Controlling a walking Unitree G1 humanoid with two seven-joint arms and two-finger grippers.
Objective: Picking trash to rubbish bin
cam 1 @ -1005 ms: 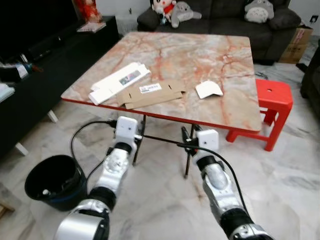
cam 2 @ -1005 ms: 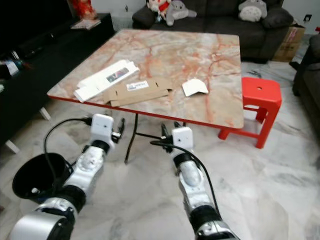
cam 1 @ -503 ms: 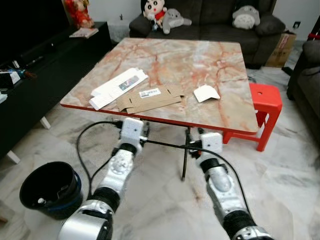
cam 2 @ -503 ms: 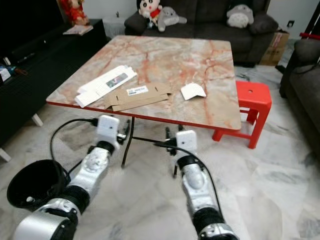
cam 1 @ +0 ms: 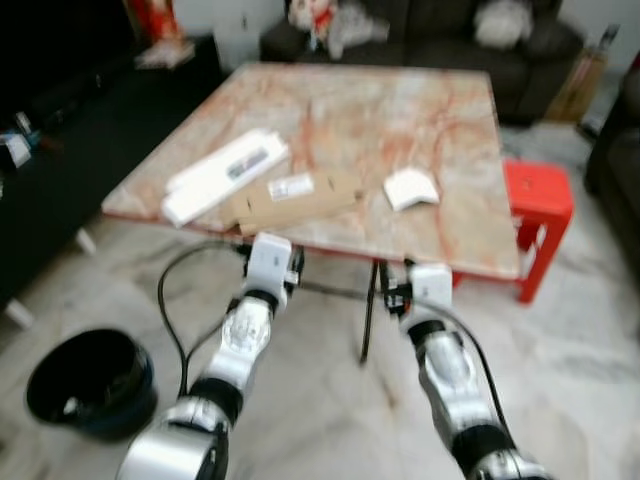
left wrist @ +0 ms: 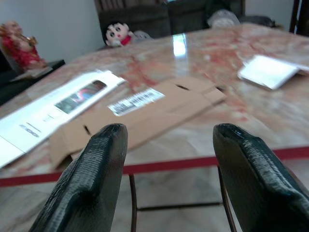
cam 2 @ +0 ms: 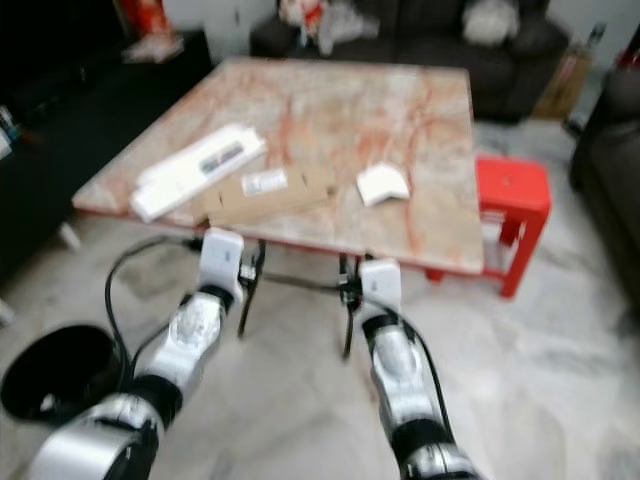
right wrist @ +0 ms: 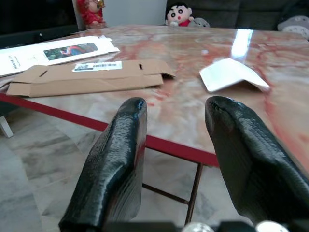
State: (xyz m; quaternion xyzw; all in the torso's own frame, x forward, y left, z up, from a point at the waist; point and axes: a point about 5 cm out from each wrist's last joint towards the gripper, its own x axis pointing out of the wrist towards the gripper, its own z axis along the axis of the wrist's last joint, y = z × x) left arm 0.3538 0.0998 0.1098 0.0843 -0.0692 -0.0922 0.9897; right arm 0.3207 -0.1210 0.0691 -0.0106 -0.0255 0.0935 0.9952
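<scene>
Cardboard flat lies nearest; I'd raise my left gripper, wide open and empty, over the table edge.

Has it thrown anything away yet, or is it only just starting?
Only starting, it seems. The white box, the flattened cardboard and the folded white paper all lie on the marble table. The left end effector and right end effector are open and empty at the table's near edge. The rubbish bin waits on the floor at the robot's left.
</scene>
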